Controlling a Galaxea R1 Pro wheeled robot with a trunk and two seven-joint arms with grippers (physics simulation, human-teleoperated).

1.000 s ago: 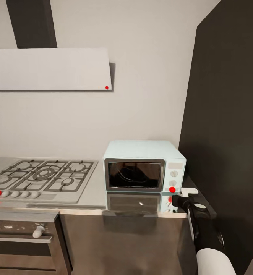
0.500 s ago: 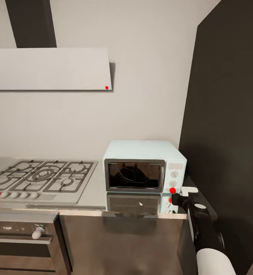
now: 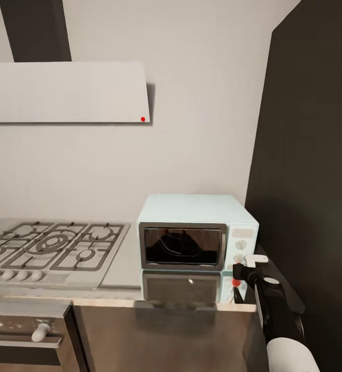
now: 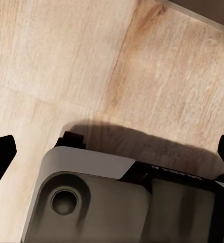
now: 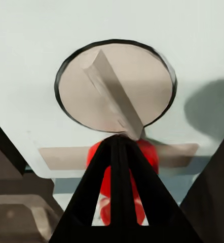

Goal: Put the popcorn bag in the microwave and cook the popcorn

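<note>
At the nine o'clock side of the head view a steel gas hob [image 3: 55,248] with dark grates lies on the grey tabletop [image 3: 123,263], a row of pale knobs along its near edge. Below it is the top of a black oven [image 3: 26,336] with a pale knob. Above the hob a flat white hood [image 3: 67,92] carries one small red dot near its lower corner.

Toward the centre stands the microwave [image 3: 197,232], a small pale mint-blue box on the tabletop, close against the dark cabinet wall [image 3: 310,170] at three o'clock. Its dark glass door, in a grey frame, is shut; a dark rounded shape shows faintly behind the glass, too dim to name. The white panel beside the door bears two round knobs. The glossy tabletop mirrors the microwave's front.

At five o'clock the right tool [image 3: 245,266] reaches up to the microwave's panel by the lower knob. In the right wrist view its black fingers [image 5: 119,187] are pressed together into one wedge, the tip just under a round pale knob [image 5: 116,86] with a raised bar across it, and a red light [image 5: 123,167] lies behind them.

The left tool [image 4: 112,152] hangs over a pale wooden floor [image 4: 66,55], its dark fingertips spread wide.
</note>
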